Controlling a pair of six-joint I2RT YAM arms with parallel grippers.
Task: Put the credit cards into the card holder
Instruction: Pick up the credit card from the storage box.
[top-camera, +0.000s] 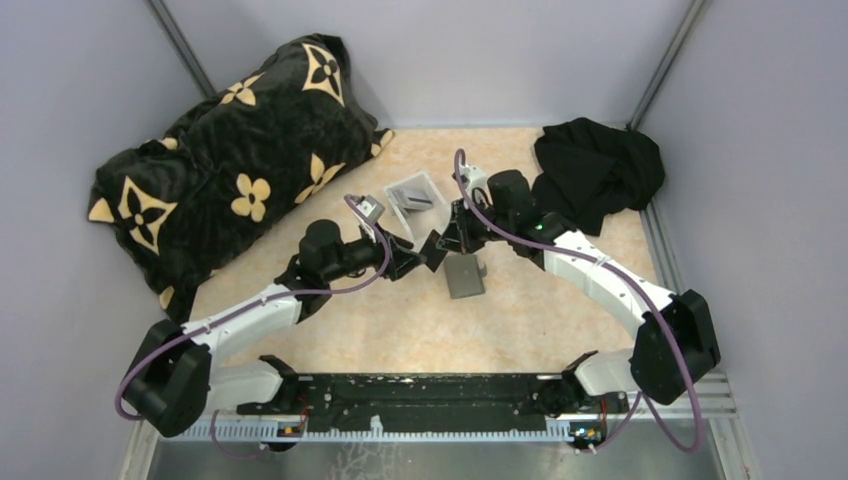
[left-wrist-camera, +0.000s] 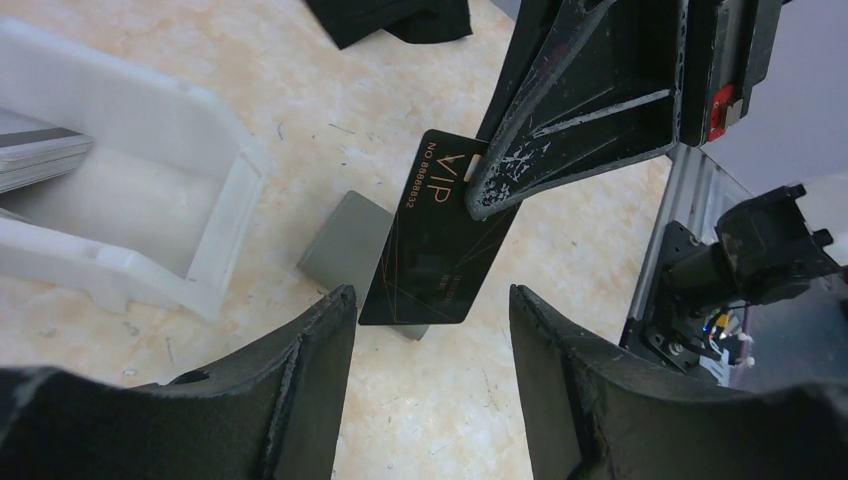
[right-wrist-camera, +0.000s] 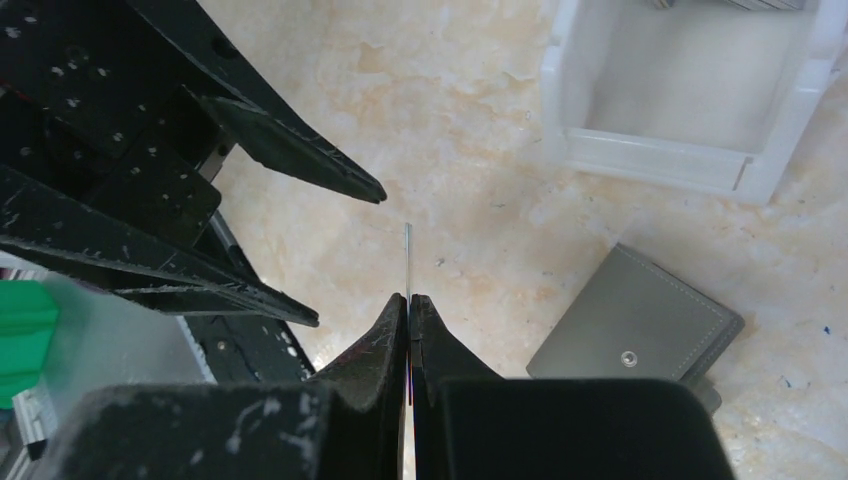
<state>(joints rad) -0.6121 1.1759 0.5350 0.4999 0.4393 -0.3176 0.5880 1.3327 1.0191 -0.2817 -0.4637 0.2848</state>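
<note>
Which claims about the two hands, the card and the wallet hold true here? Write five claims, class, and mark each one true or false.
1. The right hand pinches a black card by its edge. True.
2. The left hand is shut on that card. False: its jaws stand open near the card.
3. The card holder lies spread open. False: it lies folded shut on the table.
4. Cards lie stacked in the white tray. True.
5. The black cloth covers the tray. False: it lies apart, at the table's far right corner.
</note>
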